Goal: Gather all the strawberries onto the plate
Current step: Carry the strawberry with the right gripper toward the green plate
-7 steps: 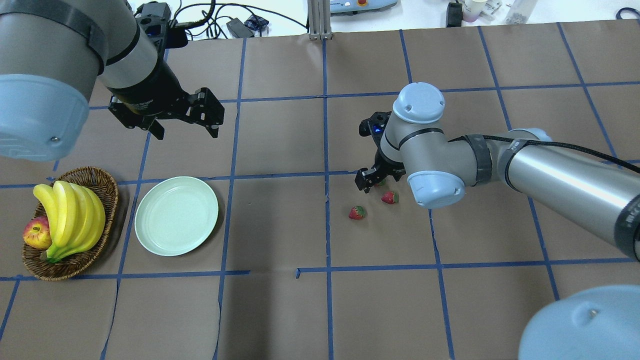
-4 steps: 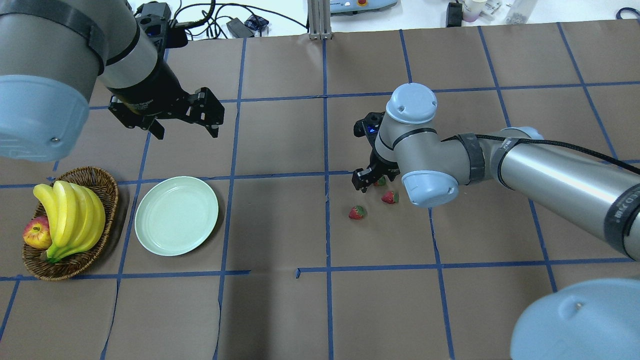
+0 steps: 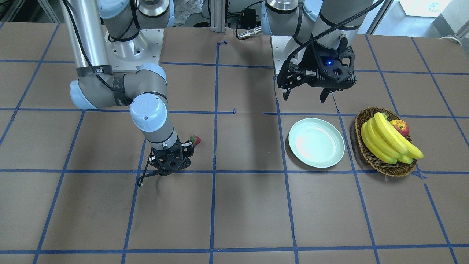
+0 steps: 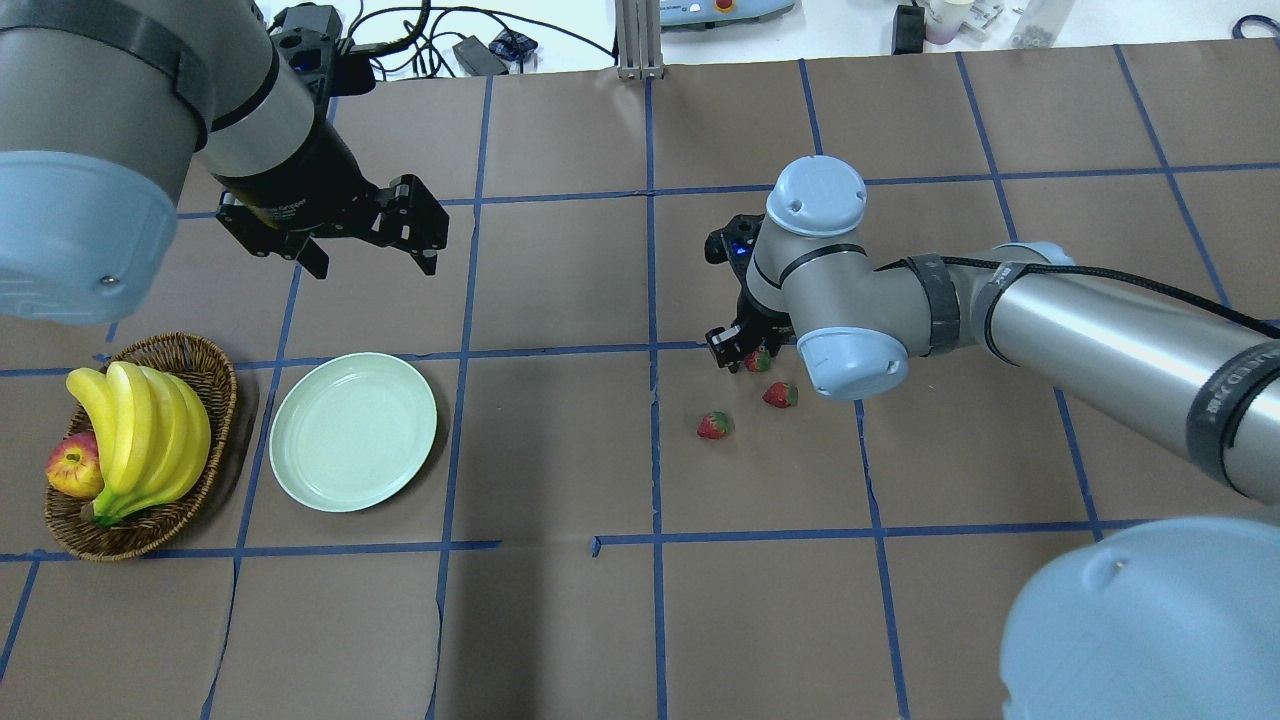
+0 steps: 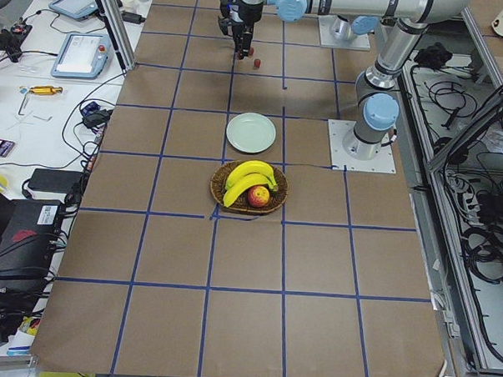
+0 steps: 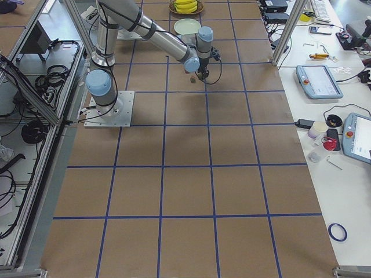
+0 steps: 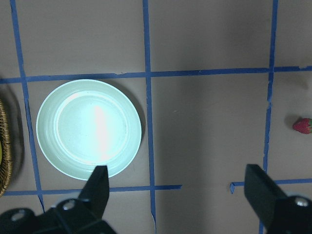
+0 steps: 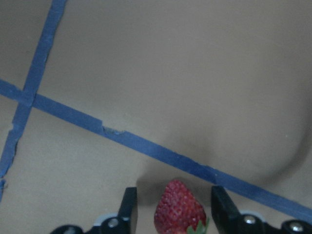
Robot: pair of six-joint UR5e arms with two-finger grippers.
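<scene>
Three small red strawberries lie right of the table's middle. My right gripper (image 4: 745,352) is low over the farthest strawberry (image 4: 759,361). In the right wrist view this strawberry (image 8: 179,214) sits between the two fingers (image 8: 128,207), which stand open on either side with small gaps. The other two strawberries (image 4: 781,395) (image 4: 715,426) lie loose on the table just nearer me. The pale mint-green plate (image 4: 352,431) is empty at the left. My left gripper (image 4: 375,262) hovers open and empty above and beyond the plate (image 7: 89,128).
A brown wicker basket (image 4: 218,372) with bananas (image 4: 150,440) and an apple (image 4: 72,468) stands just left of the plate. Blue tape lines grid the brown table. In the front view one strawberry (image 3: 195,140) shows beside the right wrist.
My right arm has shifted a little left and away, bringing its gripper over the farthest strawberry. The left arm, plate and other two strawberries have not moved.
</scene>
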